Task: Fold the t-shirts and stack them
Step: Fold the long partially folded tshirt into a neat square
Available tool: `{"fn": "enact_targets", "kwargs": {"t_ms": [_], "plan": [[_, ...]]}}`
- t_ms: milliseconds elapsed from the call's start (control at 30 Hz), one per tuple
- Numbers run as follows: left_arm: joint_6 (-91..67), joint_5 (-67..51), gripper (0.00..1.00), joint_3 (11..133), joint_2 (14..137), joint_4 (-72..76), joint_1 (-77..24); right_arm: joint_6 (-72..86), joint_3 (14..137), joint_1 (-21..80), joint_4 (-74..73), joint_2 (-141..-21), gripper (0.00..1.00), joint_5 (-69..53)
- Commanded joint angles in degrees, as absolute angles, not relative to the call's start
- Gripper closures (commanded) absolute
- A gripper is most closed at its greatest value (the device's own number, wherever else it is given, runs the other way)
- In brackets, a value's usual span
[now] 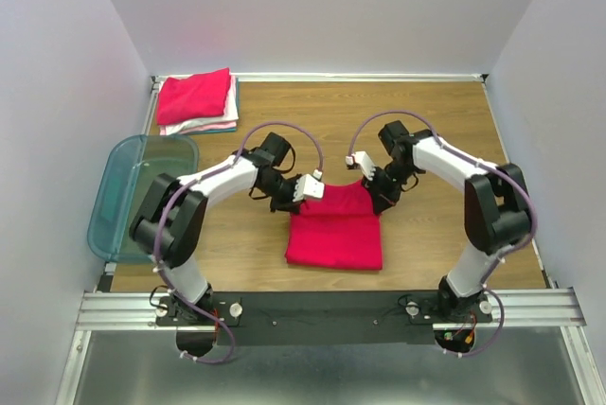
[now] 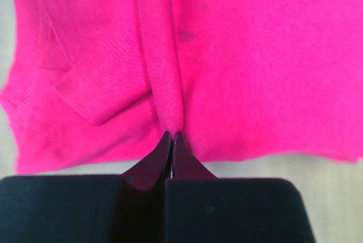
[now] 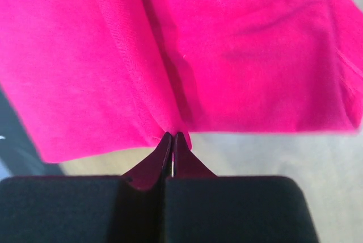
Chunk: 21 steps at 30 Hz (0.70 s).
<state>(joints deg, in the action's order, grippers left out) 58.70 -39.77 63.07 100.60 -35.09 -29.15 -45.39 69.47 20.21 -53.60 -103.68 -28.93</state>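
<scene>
A bright red-pink t-shirt (image 1: 335,230) lies partly folded in the middle of the table. My left gripper (image 1: 310,189) is shut on a pinched ridge of its left edge (image 2: 164,84). My right gripper (image 1: 370,184) is shut on its right edge (image 3: 170,124). Both hold a ridge across the shirt's middle a little above the table, with the near part lying flat. A stack of folded t-shirts (image 1: 197,100), red-pink on top with white and pale teal beneath, sits at the far left corner.
A translucent teal plastic bin (image 1: 137,192) stands at the table's left edge, beside my left arm. White walls close in the table on three sides. A black rail (image 1: 322,308) runs along the near edge.
</scene>
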Motion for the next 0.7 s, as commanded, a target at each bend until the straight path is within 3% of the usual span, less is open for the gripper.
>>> {"fn": "enact_targets", "kwargs": {"t_ms": [0, 33, 133, 200, 400, 500, 600, 667], "plan": [[55.1, -43.5, 0.92, 58.5, 93.1, -35.5, -31.6, -39.8, 65.7, 21.3, -54.7, -94.5, 0.94, -34.4], [54.4, -43.2, 0.83, 58.4, 92.2, -35.5, -31.8, -39.2, 65.4, 21.4, -55.8, -93.3, 0.86, -35.3], [52.9, -44.0, 0.58, 60.7, 89.4, -37.2, -31.8, -34.0, 64.9, 21.4, -56.8, -90.3, 0.46, -35.3], [51.5, -44.6, 0.55, 63.1, 87.4, -37.0, -32.0, -32.3, 66.6, 21.3, -56.6, -89.5, 0.40, -34.0], [47.5, -44.4, 0.54, 68.1, 89.0, -34.5, -37.1, -27.0, 78.4, 18.1, -56.6, -97.9, 0.43, -39.4], [45.0, -43.4, 0.54, 69.3, 92.7, -32.0, -39.1, -23.0, 84.0, 15.0, -56.7, -105.3, 0.51, -45.2], [41.8, -42.6, 0.54, 69.5, 96.7, -27.3, -40.0, -19.0, 90.2, 14.2, -56.3, -110.4, 0.67, -49.5], [41.0, -42.4, 0.54, 70.0, 98.7, -26.5, -40.5, -17.4, 91.6, 14.2, -56.0, -112.7, 0.70, -51.0]]}}
